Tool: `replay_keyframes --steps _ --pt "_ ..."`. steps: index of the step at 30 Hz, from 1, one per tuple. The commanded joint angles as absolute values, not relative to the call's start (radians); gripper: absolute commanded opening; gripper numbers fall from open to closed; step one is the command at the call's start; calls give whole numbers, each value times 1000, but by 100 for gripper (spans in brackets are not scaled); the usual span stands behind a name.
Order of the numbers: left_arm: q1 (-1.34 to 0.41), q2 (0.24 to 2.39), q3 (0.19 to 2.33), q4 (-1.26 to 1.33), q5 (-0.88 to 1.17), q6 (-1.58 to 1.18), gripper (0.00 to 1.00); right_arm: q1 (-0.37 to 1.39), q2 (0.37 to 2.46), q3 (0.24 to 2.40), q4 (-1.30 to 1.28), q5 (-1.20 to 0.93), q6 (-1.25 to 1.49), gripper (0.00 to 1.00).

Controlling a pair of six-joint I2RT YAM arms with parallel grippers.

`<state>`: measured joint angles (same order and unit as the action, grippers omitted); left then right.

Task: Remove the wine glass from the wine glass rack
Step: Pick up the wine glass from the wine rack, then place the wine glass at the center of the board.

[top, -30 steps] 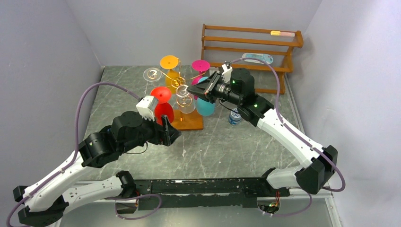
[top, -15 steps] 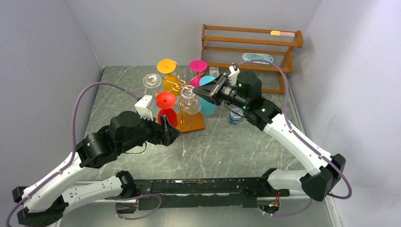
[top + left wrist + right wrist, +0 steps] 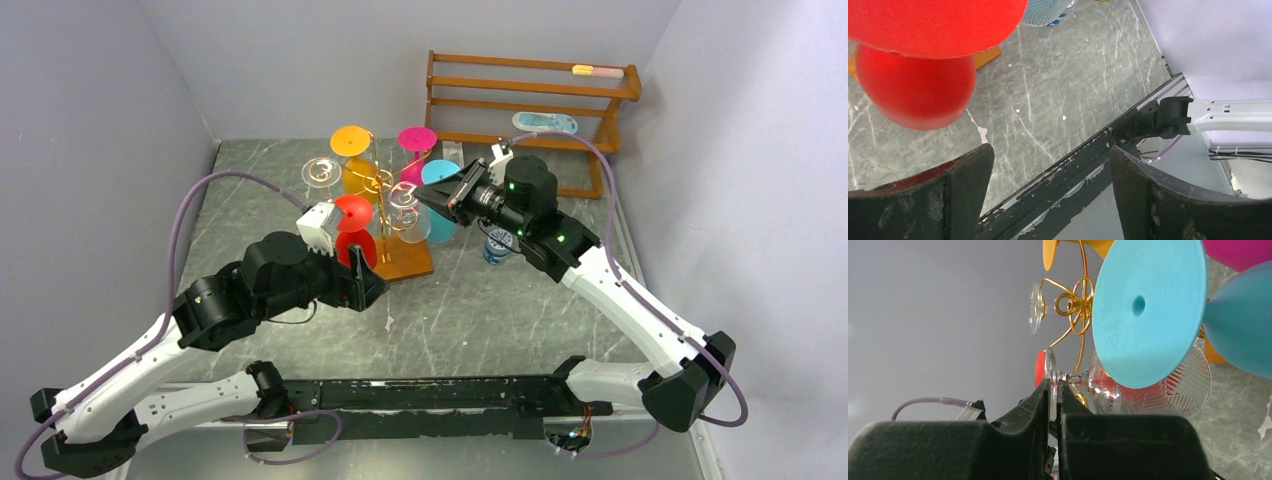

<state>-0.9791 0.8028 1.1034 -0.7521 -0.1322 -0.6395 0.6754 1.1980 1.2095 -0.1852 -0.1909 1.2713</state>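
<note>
My right gripper [image 3: 1054, 390] looks clamped on the clear ribbed wine glass [image 3: 1108, 390], at its thin disc foot; left gripper [image 3: 1050, 167] spread wide.

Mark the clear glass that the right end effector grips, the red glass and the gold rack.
clear glass [image 3: 1188, 382]: right wrist view, on its ribbed bowl.
red glass [image 3: 913, 85]: left wrist view, on its round bowl.
gold rack [image 3: 408, 262]: top external view, on its wooden base.
</note>
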Motion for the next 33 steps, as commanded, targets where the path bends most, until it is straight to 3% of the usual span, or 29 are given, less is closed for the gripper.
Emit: replay_keyframes --steps 1,25,33 --pt "-986 809 1128 -738 -90 -616 90 675 1164 1212 -109 -163 1284 0" --pt "-986 836 1137 -717 -9 -587 92 649 1040 1135 -147 -177 1242 0" --pt "-986 856 1125 -650 142 -568 92 649 975 1112 -223 -197 1145 0"
